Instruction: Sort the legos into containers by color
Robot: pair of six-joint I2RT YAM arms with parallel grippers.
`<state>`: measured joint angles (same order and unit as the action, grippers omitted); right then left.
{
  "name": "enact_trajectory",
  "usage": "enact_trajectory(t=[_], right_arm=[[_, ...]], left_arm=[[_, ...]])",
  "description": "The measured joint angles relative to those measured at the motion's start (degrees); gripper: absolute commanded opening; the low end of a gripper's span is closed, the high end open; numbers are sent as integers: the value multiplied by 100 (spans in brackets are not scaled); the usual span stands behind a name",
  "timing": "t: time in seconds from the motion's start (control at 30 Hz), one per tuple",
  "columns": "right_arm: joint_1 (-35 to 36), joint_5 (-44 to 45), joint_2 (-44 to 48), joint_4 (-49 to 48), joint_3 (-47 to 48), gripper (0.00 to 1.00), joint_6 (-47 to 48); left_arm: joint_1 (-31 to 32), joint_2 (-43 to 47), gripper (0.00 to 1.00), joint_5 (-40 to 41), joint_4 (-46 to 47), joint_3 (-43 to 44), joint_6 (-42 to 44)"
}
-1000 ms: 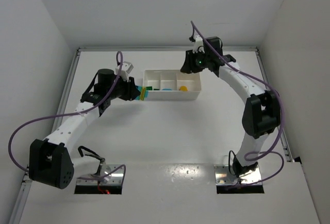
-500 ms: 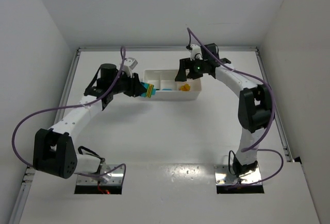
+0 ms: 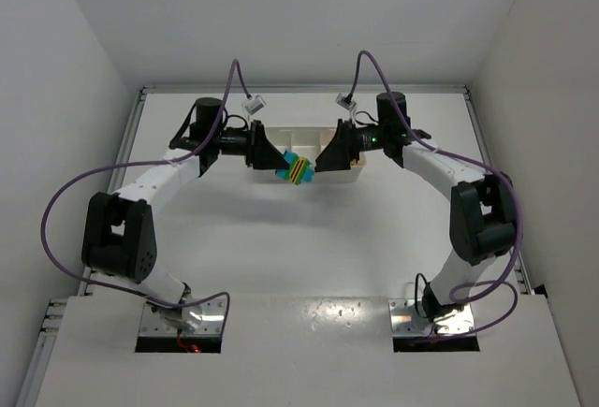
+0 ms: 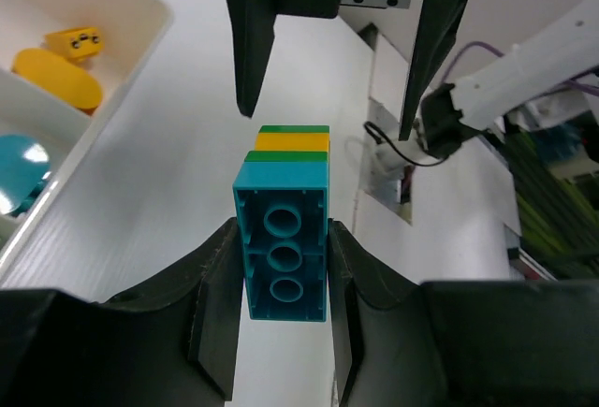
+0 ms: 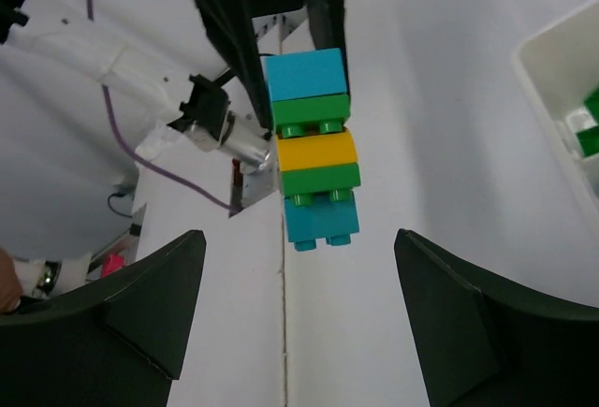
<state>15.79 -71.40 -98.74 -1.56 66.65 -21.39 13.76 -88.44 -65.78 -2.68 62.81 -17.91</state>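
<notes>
A clump of legos (image 3: 298,170) hangs in the air in front of the containers (image 3: 301,136), a white tray with three compartments. The clump stacks cyan, green and yellow bricks (image 5: 314,145). My left gripper (image 3: 281,162) is shut on its cyan end brick (image 4: 284,248), a black finger (image 4: 217,304) on each side. From the right, my right gripper (image 3: 321,160) faces the clump with its fingers (image 5: 159,304) spread wide. The clump's free cyan end (image 5: 320,222) reaches about level with those fingertips, and nothing touches it. The tray holds yellow pieces (image 4: 75,44) and a green brick (image 5: 590,117).
The tray's near wall (image 4: 140,33) lies just behind both grippers. Purple cables loop over each arm (image 3: 56,210). White walls close in the table on the left, back and right. The arm bases (image 3: 182,318) sit at the near edge.
My left arm has carried the clump rightward from the tray's left end to its front middle. My right gripper has opened and swung up from the right compartment to face the clump.
</notes>
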Motion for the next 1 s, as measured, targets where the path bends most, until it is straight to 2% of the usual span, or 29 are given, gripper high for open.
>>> enact_trajectory(t=[0.27, 0.53, 0.6, 0.73, 0.77, 0.8, 0.83, 1.0], right_arm=[[142, -422, 87, 807, 85, 82, 717], [254, -365, 87, 931, 87, 82, 839], [306, -363, 87, 901, 105, 79, 791], [426, -365, 87, 802, 210, 61, 710], [459, -365, 87, 778, 240, 51, 678], [481, -365, 87, 756, 262, 47, 673], [503, -369, 87, 750, 280, 39, 649], [496, -302, 55, 774, 282, 29, 608]], left_arm=[[2, -286, 0, -870, -249, 463, 76], [37, -286, 0, -1058, -498, 492, 203], [55, -286, 0, -1058, -544, 492, 236], [63, -286, 0, -1049, -577, 492, 275], [63, -286, 0, -1045, -581, 492, 284], [63, -286, 0, -1036, -581, 492, 289], [63, -286, 0, -1023, -581, 492, 291], [76, -286, 0, -1067, -588, 496, 365]])
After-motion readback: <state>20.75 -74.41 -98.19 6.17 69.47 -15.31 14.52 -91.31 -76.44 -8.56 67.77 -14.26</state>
